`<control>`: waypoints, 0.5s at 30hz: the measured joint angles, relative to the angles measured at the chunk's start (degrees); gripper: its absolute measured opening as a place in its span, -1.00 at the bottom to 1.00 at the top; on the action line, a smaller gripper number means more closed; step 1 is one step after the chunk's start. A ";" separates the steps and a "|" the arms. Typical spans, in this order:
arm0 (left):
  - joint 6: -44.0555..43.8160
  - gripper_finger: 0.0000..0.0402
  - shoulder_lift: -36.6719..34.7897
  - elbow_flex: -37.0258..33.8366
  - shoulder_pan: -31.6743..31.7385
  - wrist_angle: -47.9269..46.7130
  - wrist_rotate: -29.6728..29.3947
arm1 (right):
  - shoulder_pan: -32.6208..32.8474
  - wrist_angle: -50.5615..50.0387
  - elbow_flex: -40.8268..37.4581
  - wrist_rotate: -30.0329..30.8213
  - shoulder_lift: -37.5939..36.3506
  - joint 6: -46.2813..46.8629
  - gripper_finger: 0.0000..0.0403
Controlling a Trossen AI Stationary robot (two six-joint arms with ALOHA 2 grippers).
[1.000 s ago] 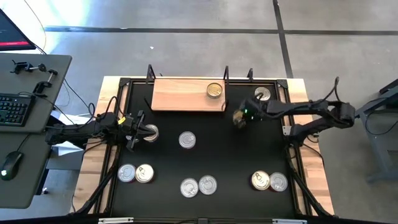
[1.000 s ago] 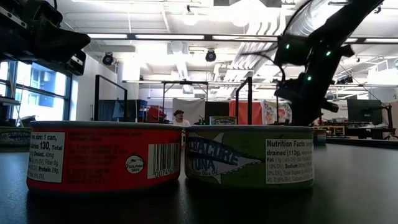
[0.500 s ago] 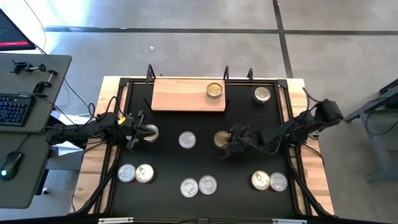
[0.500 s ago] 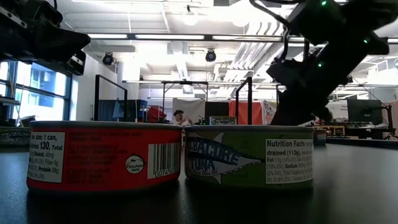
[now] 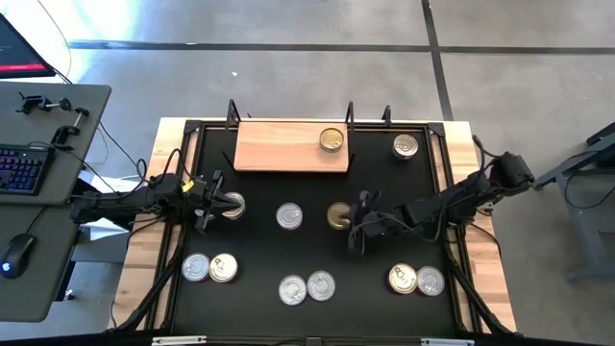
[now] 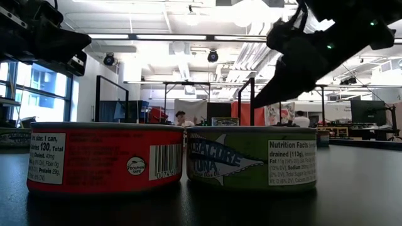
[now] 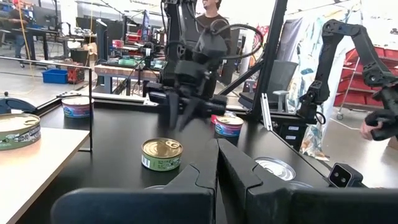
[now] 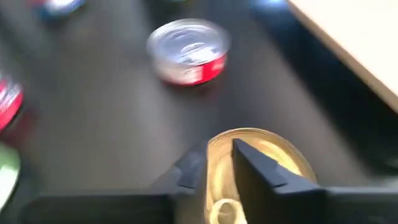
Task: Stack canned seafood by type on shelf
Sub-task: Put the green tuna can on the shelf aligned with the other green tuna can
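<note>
Right hand (image 5: 352, 227) fingers nearly together just beside gold tin (image 5: 338, 215), below the shelf (image 5: 279, 146); left hand (image 5: 213, 202) fingers together, left of it.

Our right arm stretches low from the right edge toward the middle, its right tool (image 5: 357, 223) with fingers nearly closed. Our left arm waits at the left side, the left tool (image 5: 213, 203) fingers pressed together.

Your right tool (image 5: 356, 223) swung from the mat's upper right part toward the middle, now just at 3 o'clock of a gold-lidded tin (image 5: 337, 214), its arm stretched low across the mat.
</note>
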 joint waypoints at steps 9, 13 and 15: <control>-0.01 -1.00 0.02 0.00 0.01 -0.34 0.00 | 2.78 4.66 0.04 4.06 10.29 -18.00 -0.14; 0.00 -1.00 0.02 0.00 0.02 -0.35 0.00 | 2.90 5.67 0.28 8.27 14.27 -20.51 -0.26; 0.00 -1.00 0.02 0.00 0.01 -0.36 0.00 | 2.92 6.19 0.43 9.77 15.95 -21.08 -0.38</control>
